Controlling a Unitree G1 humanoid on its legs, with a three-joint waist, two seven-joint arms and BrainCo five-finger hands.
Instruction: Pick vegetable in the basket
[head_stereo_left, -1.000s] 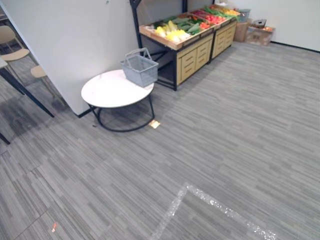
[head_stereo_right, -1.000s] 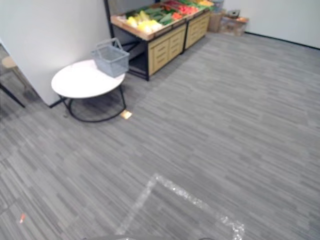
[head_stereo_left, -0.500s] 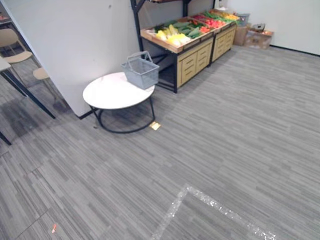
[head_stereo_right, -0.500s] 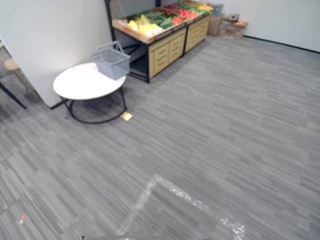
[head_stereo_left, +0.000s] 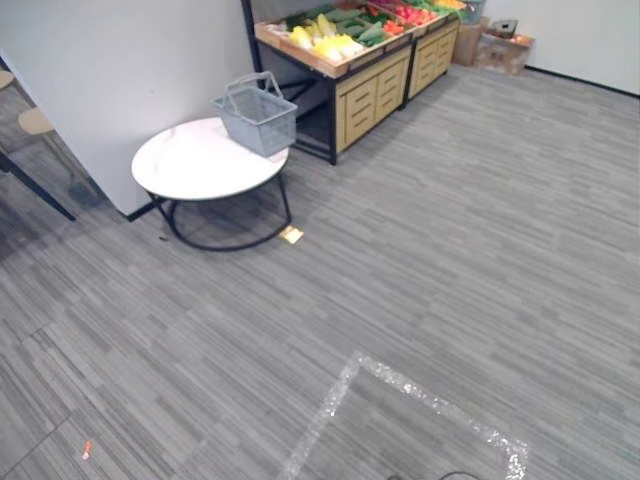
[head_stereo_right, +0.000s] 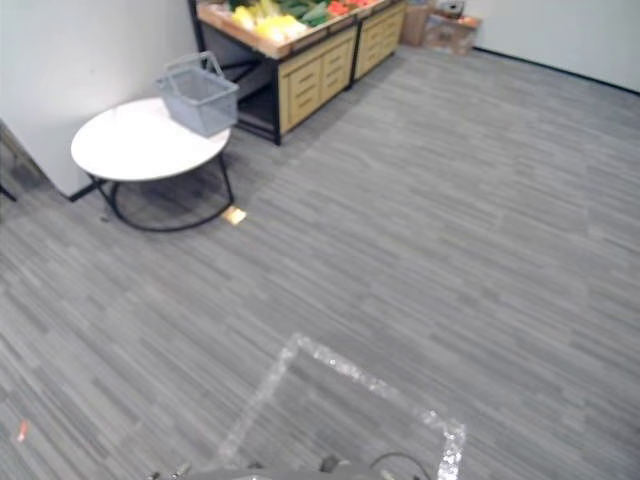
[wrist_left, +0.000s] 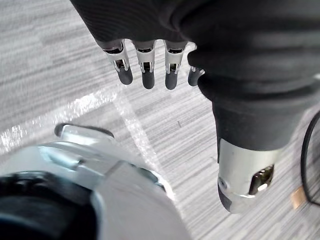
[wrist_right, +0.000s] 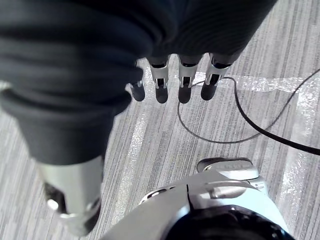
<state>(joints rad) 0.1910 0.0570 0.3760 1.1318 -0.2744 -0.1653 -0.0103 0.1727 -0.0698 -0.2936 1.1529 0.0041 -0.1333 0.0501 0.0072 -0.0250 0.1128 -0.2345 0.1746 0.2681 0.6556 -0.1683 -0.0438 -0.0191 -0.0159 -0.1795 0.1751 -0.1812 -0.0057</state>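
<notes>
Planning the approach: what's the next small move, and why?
Probably step forward-left toward the grey basket on the round white table; it and the vegetable stand are far off, and the left robot hand and right robot hand hang open, empty.

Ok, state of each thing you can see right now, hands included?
left hand: open, holding nothing.
right hand: open, holding nothing.
round table: standing upright, basket near its edge.
basket: upright on the table, handles raised, no vegetable seen inside.
stand: drawers shut.
vegetables: piled on top of the stand.
</notes>
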